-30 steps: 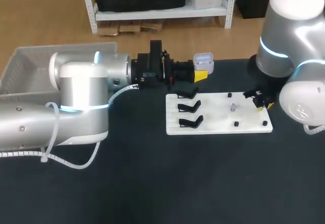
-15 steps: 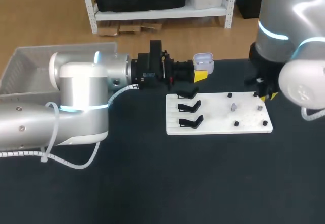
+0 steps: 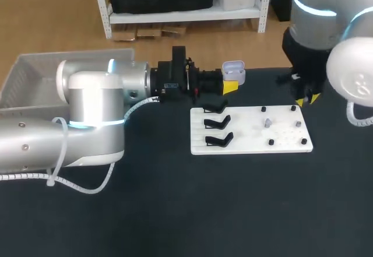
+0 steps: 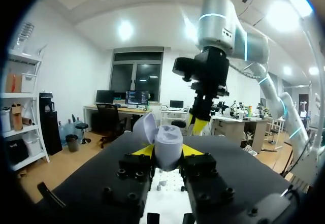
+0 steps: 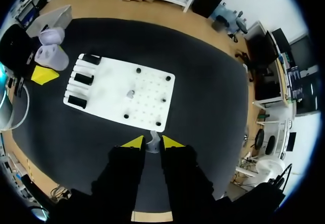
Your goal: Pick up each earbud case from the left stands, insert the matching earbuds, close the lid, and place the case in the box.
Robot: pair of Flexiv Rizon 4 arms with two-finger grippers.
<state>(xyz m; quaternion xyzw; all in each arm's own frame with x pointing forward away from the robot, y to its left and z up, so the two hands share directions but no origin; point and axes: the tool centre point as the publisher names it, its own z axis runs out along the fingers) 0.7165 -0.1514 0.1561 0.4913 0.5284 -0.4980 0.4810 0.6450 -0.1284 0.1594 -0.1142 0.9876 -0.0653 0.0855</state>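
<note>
Earbud case (image 3: 233,69): lid open, gripped between left gripper (image 4: 167,151) jaws, 11 o'clock off white board (image 3: 250,143). Case interior: cannot tell.
Right gripper (image 5: 153,142), 2 o'clock off board: jaws narrow, pinching small pale earbud (image 5: 154,146).
Likely second earbud (image 3: 267,123) on board.
Left to do, by judgement: insertion, lid closing, boxing.
Box (image 3: 35,76), 9 o'clock: no case seen inside, partly hidden by arm.

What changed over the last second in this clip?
The right gripper rose from the white board at its right edge and drew back toward the table's far side, a small earbud pinched between its fingers. The left gripper kept holding the open earbud case in place; the board did not shift.
</note>
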